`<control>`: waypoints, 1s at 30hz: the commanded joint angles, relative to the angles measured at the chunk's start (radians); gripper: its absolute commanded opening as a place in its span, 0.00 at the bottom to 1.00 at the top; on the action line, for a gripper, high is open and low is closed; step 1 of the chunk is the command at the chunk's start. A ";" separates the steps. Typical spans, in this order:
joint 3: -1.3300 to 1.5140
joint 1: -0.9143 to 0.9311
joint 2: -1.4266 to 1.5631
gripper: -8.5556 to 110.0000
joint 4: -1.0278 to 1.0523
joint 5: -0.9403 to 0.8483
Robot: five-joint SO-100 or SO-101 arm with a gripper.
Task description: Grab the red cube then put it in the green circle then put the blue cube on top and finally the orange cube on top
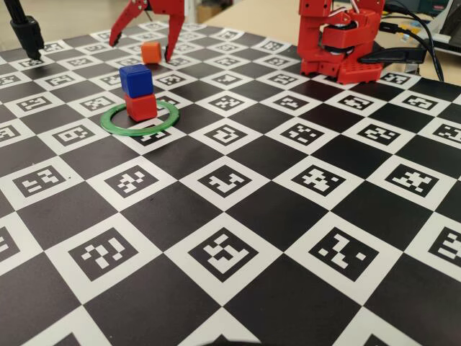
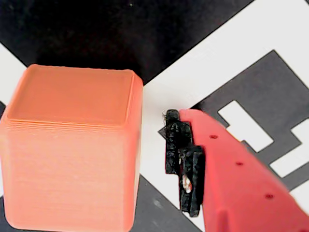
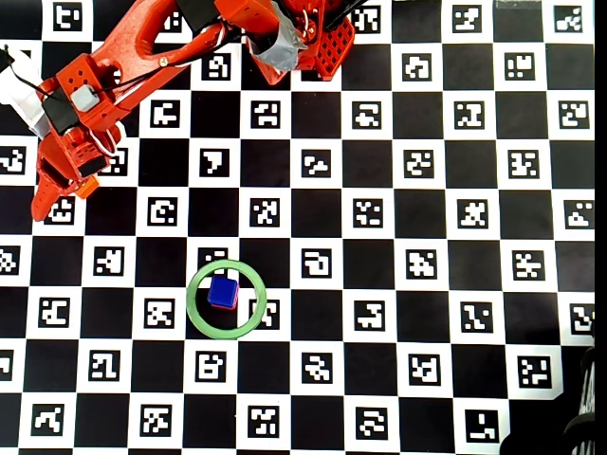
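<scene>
With the blue cube point(image 1: 135, 79) already stacked on the red cube point(image 1: 141, 107) inside the green circle point(image 1: 115, 124), 2 of 3 placements look done, leaving the orange cube point(image 1: 150, 52), which sits on the board between the spread, empty gripper point(image 1: 141, 47).

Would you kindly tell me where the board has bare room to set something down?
Free: the whole checkered board in front of and to the right of the thin green ring in the fixed view. Crowded: the ring itself, holding the blue cube stacked on the red cube, and the far corner where the open pincer straddles the orange cube.
</scene>
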 commanded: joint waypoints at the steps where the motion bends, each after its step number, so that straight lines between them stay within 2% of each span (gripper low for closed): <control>1: -0.063 0.018 0.025 0.51 -0.009 -0.006; 12: -0.060 0.020 0.025 0.22 -0.015 0.011; 26: -0.060 0.017 0.043 0.19 -0.006 -0.020; 30: -0.101 0.014 0.081 0.18 0.069 -0.035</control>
